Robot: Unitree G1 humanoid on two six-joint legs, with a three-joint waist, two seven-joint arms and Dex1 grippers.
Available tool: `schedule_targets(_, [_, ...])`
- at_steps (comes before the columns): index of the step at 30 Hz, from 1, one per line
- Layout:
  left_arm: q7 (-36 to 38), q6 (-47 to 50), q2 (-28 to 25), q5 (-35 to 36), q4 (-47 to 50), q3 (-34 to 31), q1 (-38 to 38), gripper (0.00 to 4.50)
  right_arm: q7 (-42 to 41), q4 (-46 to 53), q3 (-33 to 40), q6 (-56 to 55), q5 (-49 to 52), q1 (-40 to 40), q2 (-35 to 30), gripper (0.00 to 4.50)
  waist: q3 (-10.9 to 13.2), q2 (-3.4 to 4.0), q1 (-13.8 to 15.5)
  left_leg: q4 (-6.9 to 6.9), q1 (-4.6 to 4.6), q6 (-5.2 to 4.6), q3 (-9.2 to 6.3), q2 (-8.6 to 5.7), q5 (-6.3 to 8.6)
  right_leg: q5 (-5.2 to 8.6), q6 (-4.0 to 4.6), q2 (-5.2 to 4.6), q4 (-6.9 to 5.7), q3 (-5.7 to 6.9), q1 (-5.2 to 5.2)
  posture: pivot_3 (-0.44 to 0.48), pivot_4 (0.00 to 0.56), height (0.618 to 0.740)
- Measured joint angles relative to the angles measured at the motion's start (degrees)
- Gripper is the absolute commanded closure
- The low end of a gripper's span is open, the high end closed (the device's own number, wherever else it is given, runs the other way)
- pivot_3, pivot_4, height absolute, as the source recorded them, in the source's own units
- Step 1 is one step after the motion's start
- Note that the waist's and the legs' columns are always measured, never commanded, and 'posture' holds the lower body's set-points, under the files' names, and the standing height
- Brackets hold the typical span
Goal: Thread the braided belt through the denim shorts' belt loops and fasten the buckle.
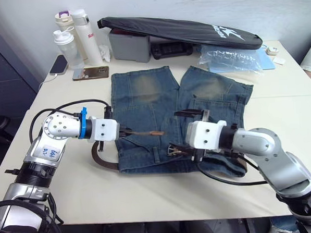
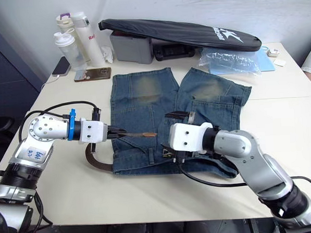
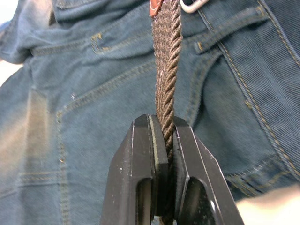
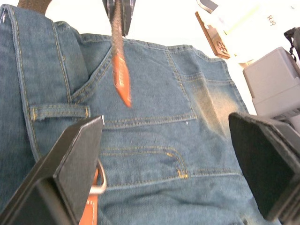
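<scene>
Your threading looks well along, as far as you can judge: the denim shorts (image 1: 176, 120) lie flat on the table (image 1: 280, 104) with the waistband toward you, and the braided belt (image 1: 141, 133) appears to run from the buckle round the waistband and out at the left side, with the front left loop still empty, though the waistband under the right arm is partly hidden. The buckle (image 4: 97, 180) rests on the denim by the right gripper's near finger, not fastened. Your left gripper (image 3: 164, 145) has its fingers clamped on the woven strap a short way back from the tan tip (image 2: 149, 134), holding that end out level over the left side of the shorts while the strap behind it droops in a curve off the shorts' edge onto the table. Your right gripper (image 1: 190, 133) hovers low over the middle of the waistband, fingers spread wide and empty, reaching in from the right toward the tip
</scene>
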State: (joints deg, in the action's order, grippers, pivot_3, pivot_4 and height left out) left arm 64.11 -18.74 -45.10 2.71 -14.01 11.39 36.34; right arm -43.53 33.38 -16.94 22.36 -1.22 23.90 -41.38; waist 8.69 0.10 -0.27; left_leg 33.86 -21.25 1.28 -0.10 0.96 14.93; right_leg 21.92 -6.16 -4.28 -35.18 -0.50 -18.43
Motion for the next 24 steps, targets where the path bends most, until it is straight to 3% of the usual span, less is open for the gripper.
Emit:
schedule_targets(5, [0.72, -0.14, 1.55, -0.88, 0.02, 0.83, 1.75, 4.48, 0.24, -3.58, -3.92, -1.33, -3.77, 2.55, 3.09, 0.0, 0.0, 0.0, -0.01, 0.09, 0.01, 0.01, 0.01, -0.03, 0.0, 0.0, 0.0, 0.0, -0.19, 0.01, -0.03, 0.0, 0.15, 0.74])
schedule_targets(7, [1.09, -0.16, 1.79, -1.06, -0.05, 0.95, 1.83, 4.5, 0.52, -5.08, -5.36, -2.38, -5.44, 2.88, 4.33, 0.53, 0.0, 0.0, -0.05, 0.09, 0.02, 0.03, 0.03, -0.02, -0.02, 0.0, 0.0, 0.0, -0.23, 0.03, -0.06, 0.0, 0.15, 0.74])
schedule_targets(10, [1.23, -0.16, 2.12, -1.37, -0.03, 1.01, 2.23, 4.5, 0.7, -7.09, -5.81, -2.61, -6.7, 3.23, 6.33, 1.74, 0.0, 0.0, -0.06, 0.11, 0.02, 0.03, 0.04, -0.02, -0.02, 0.0, 0.0, 0.02, -0.26, 0.04, -0.07, 0.0, 0.15, 0.74])
schedule_targets(15, [1.33, 0.55, 2.7, -1.43, 0.3, 1.01, 2.23, 4.5, 0.56, -7.21, -5.81, -3.64, -7.09, 3.66, 7.51, 4.29, 0.0, 0.01, -0.02, 0.11, 0.04, 0.03, 0.05, -0.02, -0.02, 0.0, 0.0, 0.05, -0.29, 0.05, -0.07, 0.0, 0.15, 0.74])
schedule_targets(20, [0.82, 5.45, 3.4, -0.04, 1.29, -0.27, 1.58, 4.5, 0.46, -8.04, -5.68, -3.85, -7.32, 3.65, 8.26, 4.45, 0.0, 0.01, -0.03, 0.12, 0.04, 0.01, 0.05, -0.03, -0.01, 0.0, 0.0, 0.05, -0.33, 0.05, -0.07, 0.0, 0.15, 0.74])
schedule_targets(24, [-1.02, 19.93, 5.33, 5.86, 4.82, -3.4, 0.6, 2.86, 0.78, -8.5, -5.15, -4.45, -8.01, 3.66, 8.53, 4.5, 0.0, 0.01, -0.1, 0.13, 0.03, -0.01, 0.01, -0.02, 0.0, 0.0, 0.0, -0.04, -0.35, 0.05, -0.08, 0.0, 0.15, 0.74])
